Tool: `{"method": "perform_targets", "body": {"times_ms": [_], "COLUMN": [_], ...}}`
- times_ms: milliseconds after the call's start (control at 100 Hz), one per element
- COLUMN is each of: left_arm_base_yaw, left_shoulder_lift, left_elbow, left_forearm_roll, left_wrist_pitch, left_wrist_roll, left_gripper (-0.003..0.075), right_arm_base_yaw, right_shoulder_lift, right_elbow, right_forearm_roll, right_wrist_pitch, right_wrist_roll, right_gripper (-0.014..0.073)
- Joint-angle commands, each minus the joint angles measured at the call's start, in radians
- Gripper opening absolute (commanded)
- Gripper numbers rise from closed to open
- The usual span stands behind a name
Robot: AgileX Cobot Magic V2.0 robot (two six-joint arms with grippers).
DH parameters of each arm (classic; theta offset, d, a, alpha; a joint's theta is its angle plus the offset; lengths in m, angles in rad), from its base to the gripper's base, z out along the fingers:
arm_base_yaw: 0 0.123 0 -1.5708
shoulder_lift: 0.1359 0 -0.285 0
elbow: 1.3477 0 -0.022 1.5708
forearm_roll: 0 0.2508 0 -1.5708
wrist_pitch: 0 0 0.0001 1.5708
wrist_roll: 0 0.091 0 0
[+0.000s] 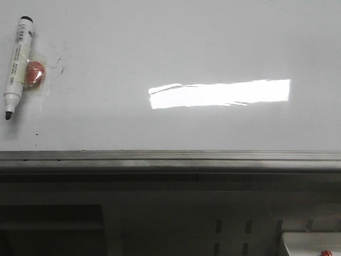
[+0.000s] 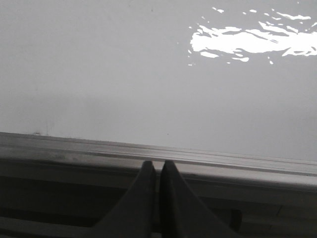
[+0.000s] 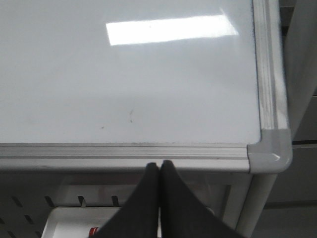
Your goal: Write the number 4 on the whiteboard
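Note:
The glossy whiteboard point(image 1: 176, 48) fills the front view, with a bright rectangular light reflection and a grey metal bottom rail point(image 1: 170, 159). No number 4 shows on it. A white marker with a black tip point(image 1: 16, 64) lies at the far left of the board, beside a small red round thing point(image 1: 35, 73). Neither gripper shows in the front view. My left gripper point(image 2: 158, 164) is shut and empty, its tips before the rail point(image 2: 148, 153). My right gripper point(image 3: 160, 164) is shut and empty, below the board's rail near the right corner point(image 3: 270, 153).
Faint dark smudges point(image 1: 59, 66) mark the board next to the red thing. Below the rail is a dark perforated panel point(image 1: 234, 229). A white box with a red item point(image 1: 311, 245) sits at the lower right; it also shows in the right wrist view point(image 3: 74, 223).

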Motion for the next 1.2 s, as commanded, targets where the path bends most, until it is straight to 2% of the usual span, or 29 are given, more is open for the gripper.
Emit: {"method": "perform_targets", "body": {"times_ms": [0, 1000, 1190], "left_arm_base_yaw": [-0.003, -0.003, -0.003], "left_shoulder_lift": [-0.025, -0.025, -0.025], "left_elbow": [0.033, 0.033, 0.033], "left_forearm_roll": [-0.002, -0.002, -0.021], "left_wrist_pitch": [-0.058, -0.058, -0.125], "left_wrist_roll": [0.003, 0.003, 0.001], "left_gripper": [-0.0013, -0.0013, -0.0013], "right_arm_base_yaw": [-0.004, -0.004, -0.004], "right_shoulder_lift": [-0.015, -0.015, -0.015], "right_elbow": [0.025, 0.025, 0.025], "right_forearm_roll": [-0.008, -0.008, -0.205], "right_wrist_pitch": [-0.016, -0.016, -0.095], "right_wrist_roll": [0.000, 0.000, 0.000], "right_gripper": [-0.0064, -0.0064, -0.0064]}}
